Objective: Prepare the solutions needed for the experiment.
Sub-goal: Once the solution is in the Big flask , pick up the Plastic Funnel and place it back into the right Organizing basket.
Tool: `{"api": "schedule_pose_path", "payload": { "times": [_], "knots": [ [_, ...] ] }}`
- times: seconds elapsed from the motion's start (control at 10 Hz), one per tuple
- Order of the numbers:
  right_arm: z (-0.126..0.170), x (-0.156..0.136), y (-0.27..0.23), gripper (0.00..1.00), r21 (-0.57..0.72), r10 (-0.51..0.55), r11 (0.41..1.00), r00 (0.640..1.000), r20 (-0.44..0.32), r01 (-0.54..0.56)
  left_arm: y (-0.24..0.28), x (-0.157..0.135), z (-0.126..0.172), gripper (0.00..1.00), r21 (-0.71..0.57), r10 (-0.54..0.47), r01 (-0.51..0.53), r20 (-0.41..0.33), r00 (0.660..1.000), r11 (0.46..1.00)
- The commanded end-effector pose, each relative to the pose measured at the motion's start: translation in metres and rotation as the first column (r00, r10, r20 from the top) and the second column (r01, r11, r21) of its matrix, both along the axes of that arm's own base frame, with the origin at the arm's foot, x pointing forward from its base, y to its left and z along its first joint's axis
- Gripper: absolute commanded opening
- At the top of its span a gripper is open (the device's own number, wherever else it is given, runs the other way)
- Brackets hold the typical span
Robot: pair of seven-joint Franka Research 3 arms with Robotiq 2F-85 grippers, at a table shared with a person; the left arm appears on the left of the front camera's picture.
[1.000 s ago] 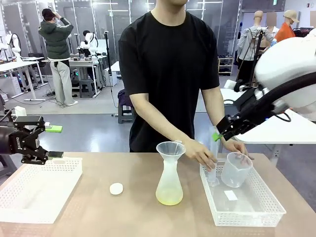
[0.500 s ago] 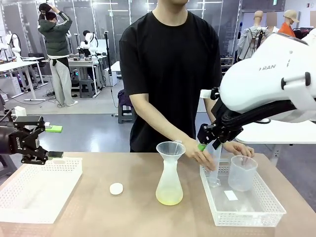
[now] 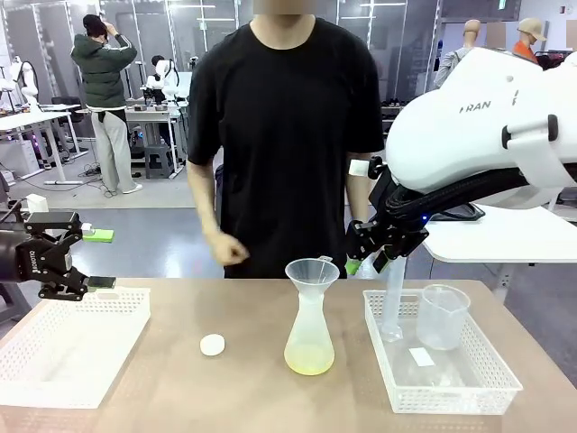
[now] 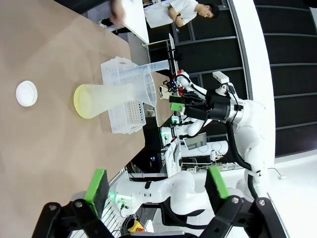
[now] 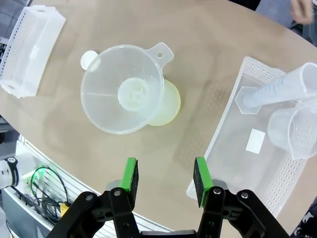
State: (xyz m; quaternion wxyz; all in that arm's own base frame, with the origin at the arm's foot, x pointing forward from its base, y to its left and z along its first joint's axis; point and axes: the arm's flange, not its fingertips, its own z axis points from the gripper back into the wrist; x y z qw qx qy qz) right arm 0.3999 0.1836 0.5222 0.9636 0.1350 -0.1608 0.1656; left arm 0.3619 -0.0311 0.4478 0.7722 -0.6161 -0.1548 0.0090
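Solutions (image 3: 308,361) sit yellow in the bottom of the flask (image 3: 309,329), mid counter (image 3: 180,379). My right fingers (image 5: 131,174) hang apart, grasping nothing, funnel (image 5: 122,89) at eleven o'clock. My left fingers (image 4: 96,191) are wide apart too. If I bump the funnel, the flask could tip and spill.

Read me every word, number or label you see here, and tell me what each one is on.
"RAN", on the white shell of the right arm; earlier letters unclear.
Print on the left end effector: too small to read.
Scale marks on the measuring cylinder: too blurred to read.
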Motion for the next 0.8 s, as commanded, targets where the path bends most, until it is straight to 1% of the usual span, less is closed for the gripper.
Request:
{"api": "schedule_pose_path", "payload": {
  "times": [0.0, 0.4, 0.5, 0.6, 0.7],
  "knots": [
    [-0.003, -0.001, -0.005, 0.58, -0.012, -0.011, 1.000, 1.000, 0.018, 0.011, -0.003, 0.000, 0.002, 1.00, -0.033, 0.007, -0.007, 0.006, 1.000, 0.999],
    [-0.003, -0.001, -0.005, 0.58, -0.012, -0.011, 1.000, 1.000, 0.018, 0.011, -0.003, 0.000, 0.002, 1.00, -0.033, 0.007, -0.007, 0.006, 1.000, 0.999],
    [-0.002, 0.001, -0.003, 0.58, -0.002, -0.004, 1.000, 1.000, -0.001, 0.004, -0.003, 0.000, 0.002, 1.00, -0.033, 0.007, -0.007, 0.006, 1.000, 0.999],
    [0.003, 0.009, 0.006, 0.58, 0.006, -0.007, 1.000, 1.000, -0.014, 0.007, -0.003, 0.000, 0.002, 1.00, -0.033, 0.007, -0.007, 0.006, 1.000, 0.999],
    [0.014, 0.017, 0.013, 0.58, 0.000, -0.005, 1.000, 1.000, -0.010, 0.005, -0.003, 0.000, 0.002, 1.00, -0.033, 0.007, -0.007, 0.006, 1.000, 0.999]
  ]
}}
